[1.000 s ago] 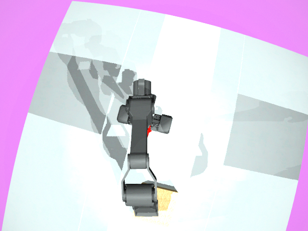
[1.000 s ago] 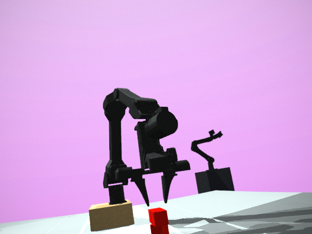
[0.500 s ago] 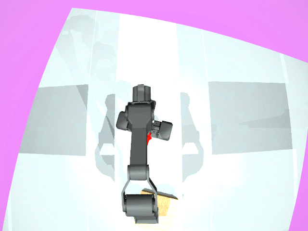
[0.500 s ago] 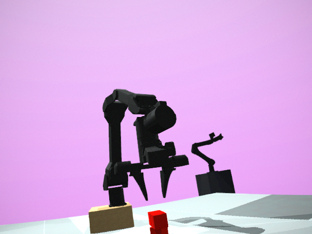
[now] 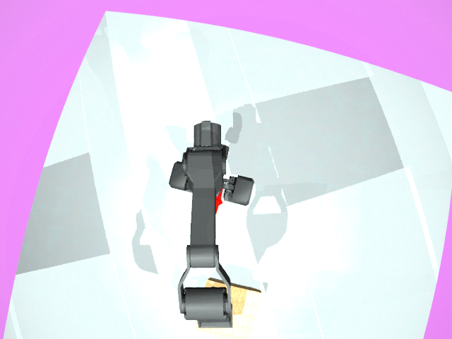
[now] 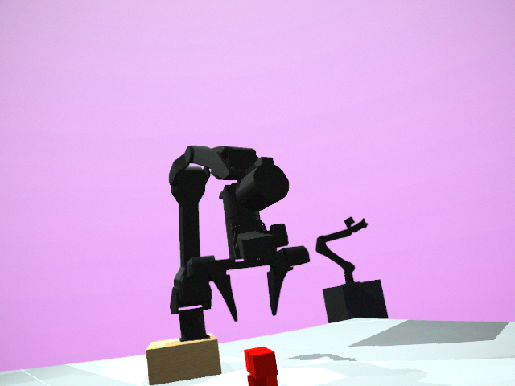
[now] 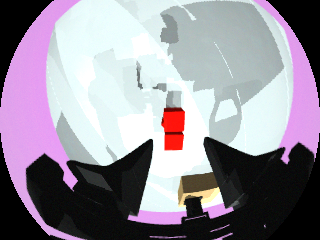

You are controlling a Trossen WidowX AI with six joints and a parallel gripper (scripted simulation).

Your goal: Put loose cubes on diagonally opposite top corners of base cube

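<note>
My gripper [image 6: 254, 318] [image 7: 179, 141] is open and empty, its fingers pointing down above the red cubes. In the exterior view, an upper red cube [image 6: 261, 363] rests on red below [image 6: 262, 380], slightly offset; the bottom frame edge cuts this off. The wrist view shows a larger red face [image 7: 174, 121] and a smaller red face [image 7: 173, 142] with a dark line between them, and a small red corner poking out on the left. I cannot tell all three cubes apart or see any gap. In the top view the arm hides most of the red [image 5: 218, 202].
The arm's wooden base block [image 6: 185, 364] [image 7: 196, 185] [image 5: 239, 301] stands behind the cubes in the exterior view. A second small arm on a dark box [image 6: 365, 301] shows far back right. Grey patches and shadows cross the pale surface.
</note>
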